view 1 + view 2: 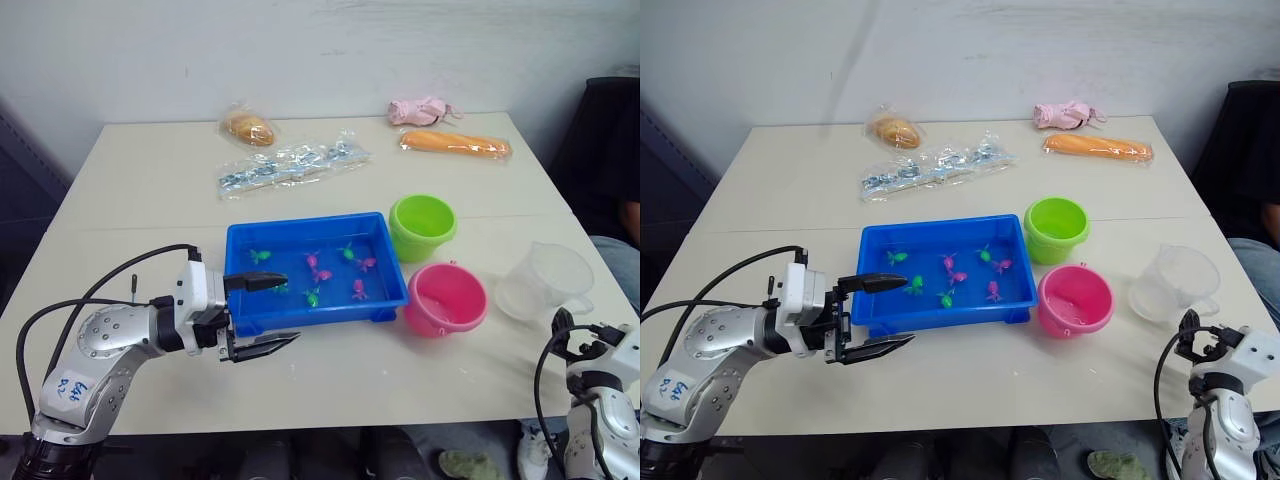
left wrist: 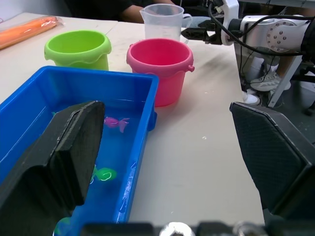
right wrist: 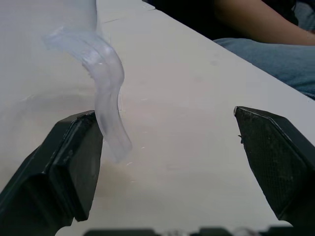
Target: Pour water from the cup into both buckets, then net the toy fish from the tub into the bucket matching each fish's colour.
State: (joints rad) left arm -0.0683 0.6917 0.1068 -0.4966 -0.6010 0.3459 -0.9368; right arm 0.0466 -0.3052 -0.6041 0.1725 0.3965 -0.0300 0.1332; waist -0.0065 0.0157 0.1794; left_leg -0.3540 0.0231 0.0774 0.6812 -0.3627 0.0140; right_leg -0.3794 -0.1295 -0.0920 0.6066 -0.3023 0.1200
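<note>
Clear plastic measuring cup point(image 1: 545, 281) standing at table's right edge, beside pink bucket point(image 1: 446, 298), lime bucket point(image 1: 421, 226). Right gripper point(image 3: 167, 162) gaping at cup handle, not gripping. Left gripper point(image 1: 262, 312) gaping, empty, straddling blue rect. tub point(image 1: 240, 305) wall. Fish point(image 1: 320, 274) all lying in tub. Pouring status unclear; netting pending.

left arm point(image 1: 105, 345): silver-grey rounded metal shell, dark screw holes, blue label with handwriting | black cables looping over it | white wrist block | left gripper point(image 1: 262, 314): two black tapered fingers | right arm point(image 1: 605, 400): white and silver, black cables | right gripper point(image 3: 167, 162): black faceted fingers
</note>
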